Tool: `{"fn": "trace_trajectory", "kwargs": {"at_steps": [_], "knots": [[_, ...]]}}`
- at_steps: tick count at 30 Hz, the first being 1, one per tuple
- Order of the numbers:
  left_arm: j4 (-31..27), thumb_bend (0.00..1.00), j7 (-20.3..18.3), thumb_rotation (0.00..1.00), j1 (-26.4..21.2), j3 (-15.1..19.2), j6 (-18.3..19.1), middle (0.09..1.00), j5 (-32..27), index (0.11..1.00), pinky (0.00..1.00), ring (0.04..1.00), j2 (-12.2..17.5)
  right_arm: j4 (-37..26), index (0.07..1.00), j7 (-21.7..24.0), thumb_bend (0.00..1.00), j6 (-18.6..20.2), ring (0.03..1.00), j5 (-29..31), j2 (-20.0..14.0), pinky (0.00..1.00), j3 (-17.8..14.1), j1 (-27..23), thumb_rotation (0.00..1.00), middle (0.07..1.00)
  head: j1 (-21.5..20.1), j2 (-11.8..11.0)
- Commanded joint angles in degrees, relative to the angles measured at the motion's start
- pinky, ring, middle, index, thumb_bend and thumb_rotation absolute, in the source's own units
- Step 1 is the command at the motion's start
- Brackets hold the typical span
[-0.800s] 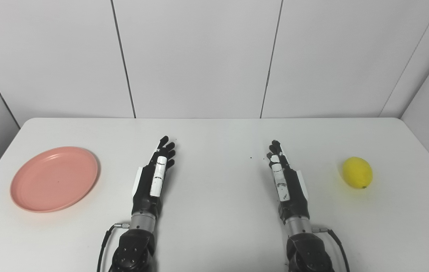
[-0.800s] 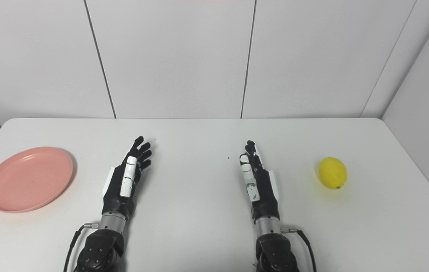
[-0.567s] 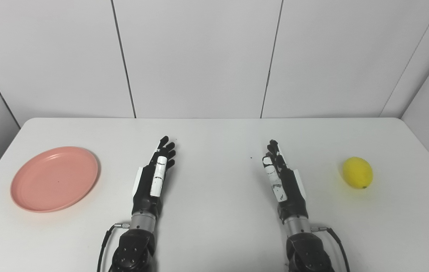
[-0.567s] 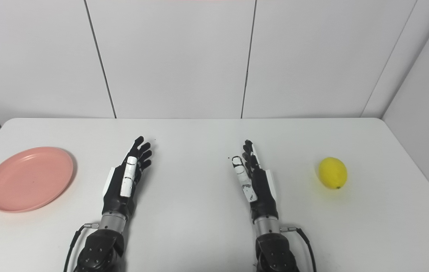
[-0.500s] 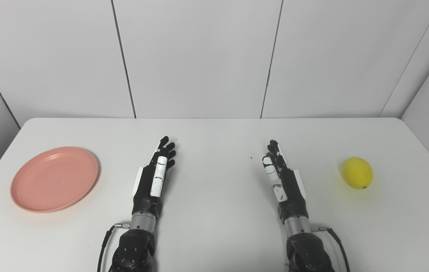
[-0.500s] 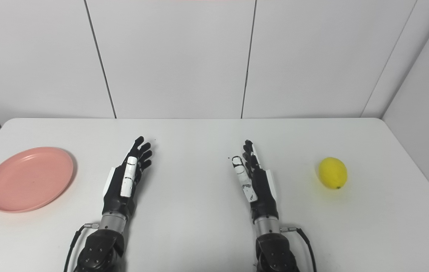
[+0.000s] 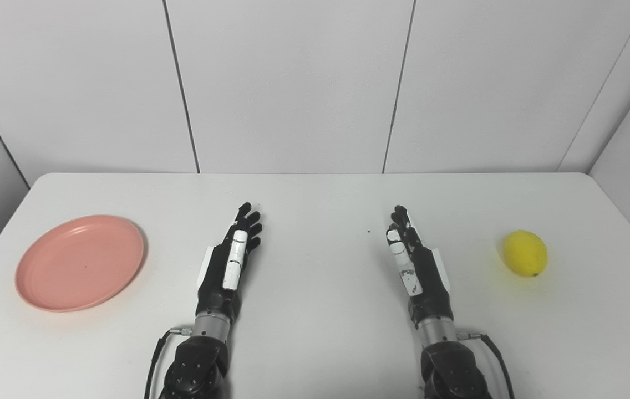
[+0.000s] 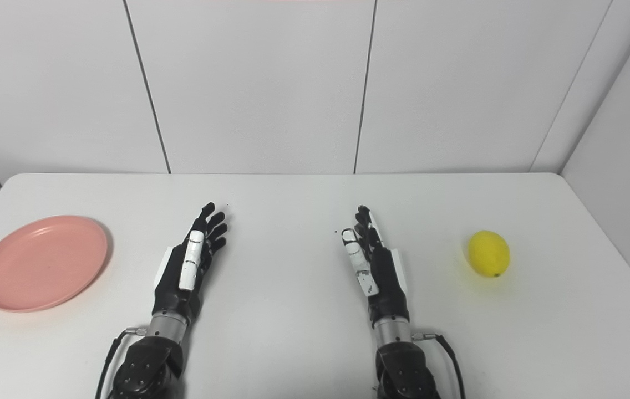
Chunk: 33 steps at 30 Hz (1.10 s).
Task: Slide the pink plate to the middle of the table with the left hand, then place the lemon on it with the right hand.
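On the white table [image 7: 315,343] both hands lie flat and empty, fingers stretched forward: the left hand [image 7: 226,266] and right hand [image 7: 417,269] sit near the middle. Well off to the left rests the pink plate [image 7: 80,261]; far right lies the lemon [image 7: 524,253]. That plate looks light, stiff and slick, so pressing down at its near rim should drag it. Rounded and firm-looking, the lemon may roll; cupping it across its middle seems wisest.
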Motion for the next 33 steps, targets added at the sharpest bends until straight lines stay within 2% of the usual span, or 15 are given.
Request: {"fn": "trace_trajectory", "kwargs": {"at_steps": [1, 16, 19, 22, 24, 26, 27, 28, 30, 33], "knots": [[-1.24, 0.57, -0.37, 1.00, -0.80, -0.30, -0.36, 0.937, 0.11, 0.944, 0.92, 0.925, 0.31, -0.62, 0.951, -0.16, 0.75, -3.14, 0.949, 0.28, 0.17, 0.98, -0.26, -0.97, 0.93, 0.950, 0.03, -0.07], [-1.28, 0.58, -0.13, 1.00, -0.74, -0.18, -0.47, 0.934, 0.14, 0.940, 0.92, 0.923, 0.13, -0.72, 0.949, 0.08, 0.74, -3.35, 0.952, 0.67, 0.03, 0.98, -0.14, -0.81, 0.92, 0.948, 0.09, -0.04], [-1.47, 0.57, -0.32, 1.00, -0.80, -0.17, -0.32, 0.937, 0.04, 0.942, 0.92, 0.926, 0.31, -0.74, 0.945, -0.22, 0.74, -3.39, 0.947, 0.46, 0.21, 0.98, -0.13, -0.97, 0.92, 0.943, -1.44, -0.11], [-1.29, 0.56, 0.21, 1.00, -0.81, -0.17, -0.66, 0.927, 0.71, 0.932, 0.91, 0.917, 0.42, -0.55, 0.944, -0.33, 0.76, -3.57, 0.945, 0.08, 0.21, 0.98, 0.06, -1.06, 0.92, 0.941, -0.52, -0.38], [-1.06, 0.56, 0.66, 1.00, -0.65, -0.18, -1.04, 0.921, 0.97, 0.925, 0.90, 0.912, 0.12, -0.42, 0.945, -0.44, 0.77, -3.54, 0.946, -0.09, 0.01, 0.98, -0.04, -0.97, 0.93, 0.942, 2.75, -1.37], [-0.34, 0.56, 0.82, 1.00, -0.43, -0.48, -1.64, 0.916, 1.04, 0.922, 0.89, 0.902, -0.47, -0.68, 0.946, -0.02, 0.74, -4.02, 0.945, 1.27, -0.18, 0.97, -0.69, -0.50, 0.91, 0.942, 7.73, -2.79], [-0.01, 0.56, 0.82, 1.00, -0.39, -0.67, -1.89, 0.921, 1.04, 0.929, 0.89, 0.905, -0.66, -0.75, 0.944, 0.16, 0.73, -4.24, 0.942, 1.79, -0.30, 0.96, -0.94, -0.33, 0.89, 0.940, 8.38, -2.98], [0.51, 0.56, 0.48, 1.00, -0.41, -0.97, -2.16, 0.922, 0.79, 0.932, 0.89, 0.906, -0.92, -0.67, 0.943, 0.11, 0.72, -4.31, 0.941, 1.90, -0.62, 0.96, -1.26, -0.11, 0.89, 0.939, 11.39, -3.90], [1.22, 0.56, -0.31, 1.00, -0.52, -2.37, -1.97, 0.958, 1.48, 0.973, 0.94, 0.942, -1.00, -0.39, 0.923, -0.05, 0.72, -4.76, 0.921, 2.89, -1.08, 0.94, -2.35, 0.42, 0.88, 0.921, 15.01, -5.30], [2.78, 0.58, -0.68, 1.00, -0.91, -3.71, -2.78, 0.984, 1.92, 0.996, 0.98, 0.974, -1.31, 0.27, 0.911, 1.00, 0.71, -5.82, 0.924, 5.27, -1.82, 0.96, -3.67, 0.92, 0.84, 0.913, 16.88, -6.16]]}}
